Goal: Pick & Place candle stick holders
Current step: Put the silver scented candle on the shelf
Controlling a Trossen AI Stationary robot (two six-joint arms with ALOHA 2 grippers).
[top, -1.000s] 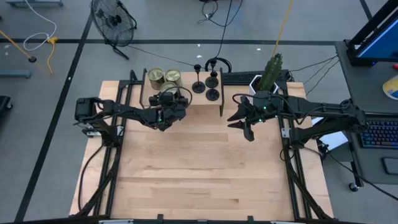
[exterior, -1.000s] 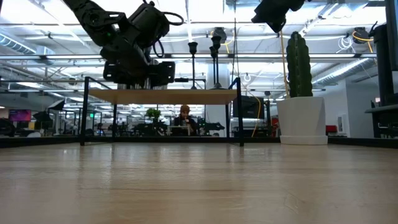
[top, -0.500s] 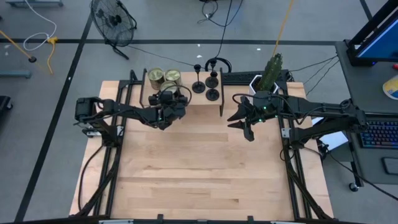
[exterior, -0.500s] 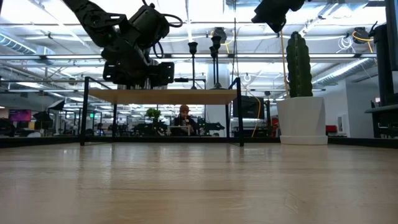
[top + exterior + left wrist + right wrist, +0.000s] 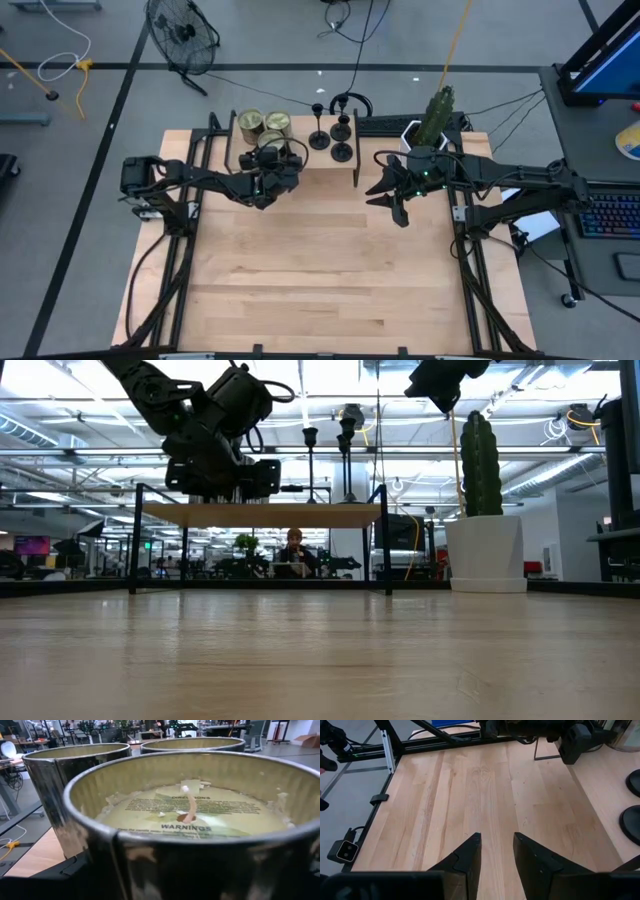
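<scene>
Three candle stick holders [image 5: 335, 134] standing on the raised shelf [image 5: 310, 160] at the table's [image 5: 320, 270] far edge, grouped toward the shelf's right end, untouched. Three jar candles [image 5: 262, 126] crowding the shelf's left end. Left gripper [image 5: 268, 170] right up against the nearest jar candle [image 5: 190, 815], wick and warning label filling the left wrist view; fingers hidden there, but spread wide open. Right gripper [image 5: 497, 850] hovering over bare tabletop just off the shelf's right end, near the potted cactus [image 5: 437, 112] at the far right edge; fingers parted by a narrow gap, holding nothing. Two round black bases [image 5: 632, 822] showing at the rim of the right wrist view.
</scene>
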